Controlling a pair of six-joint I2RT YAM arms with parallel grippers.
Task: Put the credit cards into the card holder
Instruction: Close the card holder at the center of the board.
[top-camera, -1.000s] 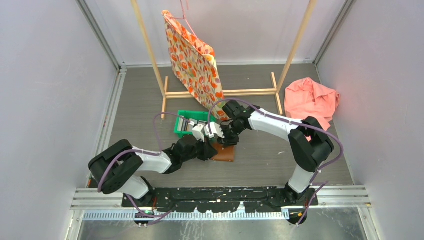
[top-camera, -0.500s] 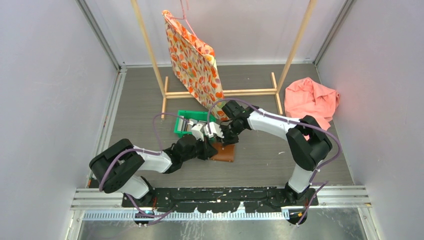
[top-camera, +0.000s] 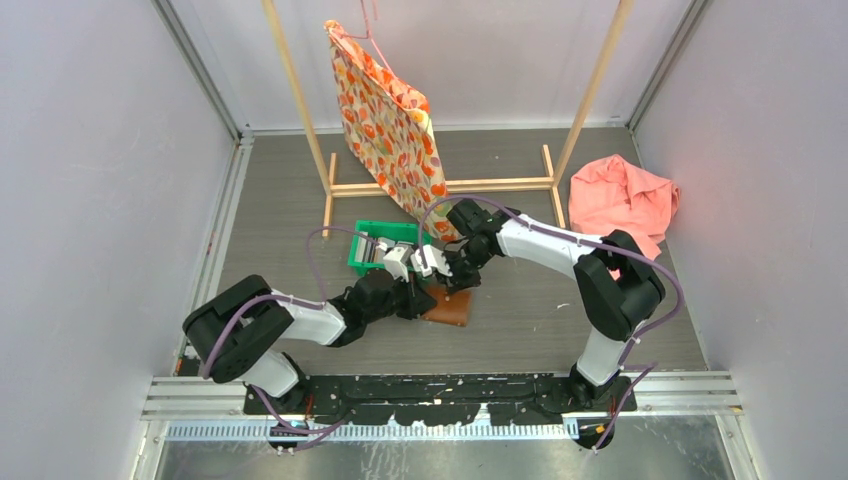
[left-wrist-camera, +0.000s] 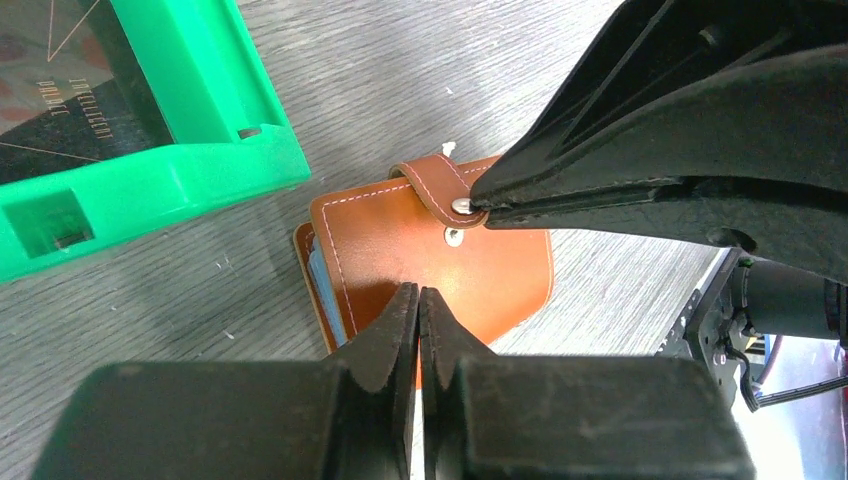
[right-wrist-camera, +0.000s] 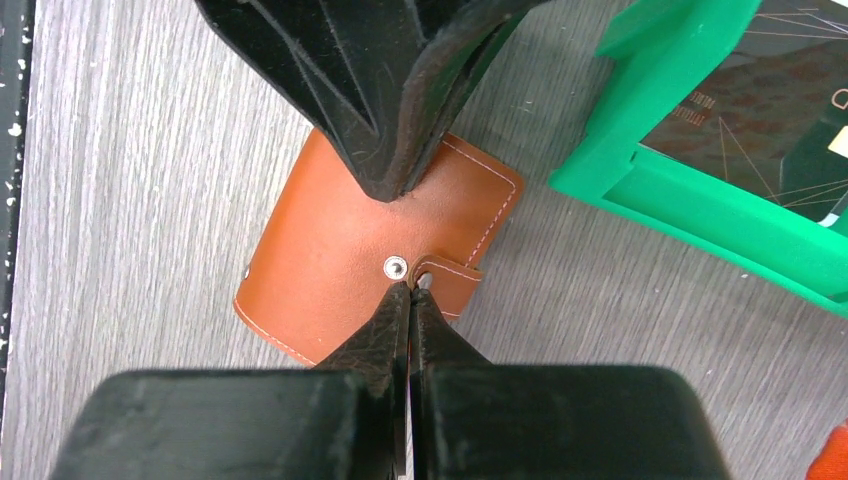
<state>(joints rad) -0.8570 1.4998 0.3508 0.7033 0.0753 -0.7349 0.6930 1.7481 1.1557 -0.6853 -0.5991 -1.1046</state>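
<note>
The card holder (left-wrist-camera: 400, 240), a brown leather wallet, lies folded shut on the table (top-camera: 450, 310). A light blue card edge (left-wrist-camera: 318, 275) shows at its open side. My left gripper (left-wrist-camera: 420, 292) is shut, with its tips resting on the cover. My right gripper (right-wrist-camera: 410, 290) is shut, with its tips at the loose snap strap (right-wrist-camera: 455, 280), beside the snap stud (right-wrist-camera: 397, 265). I cannot tell whether it pinches the strap. Both grippers meet over the wallet in the top view. Black cards (right-wrist-camera: 770, 100) lie in the green bin (left-wrist-camera: 150, 190).
The green bin (top-camera: 372, 232) stands just behind and left of the wallet. A wooden rack (top-camera: 440, 185) with a hanging patterned bag (top-camera: 395, 130) is behind it. A pink cloth (top-camera: 620, 200) lies at the back right.
The left arm has shifted slightly to the right. Both grippers have closed at the wallet, which has not moved.
</note>
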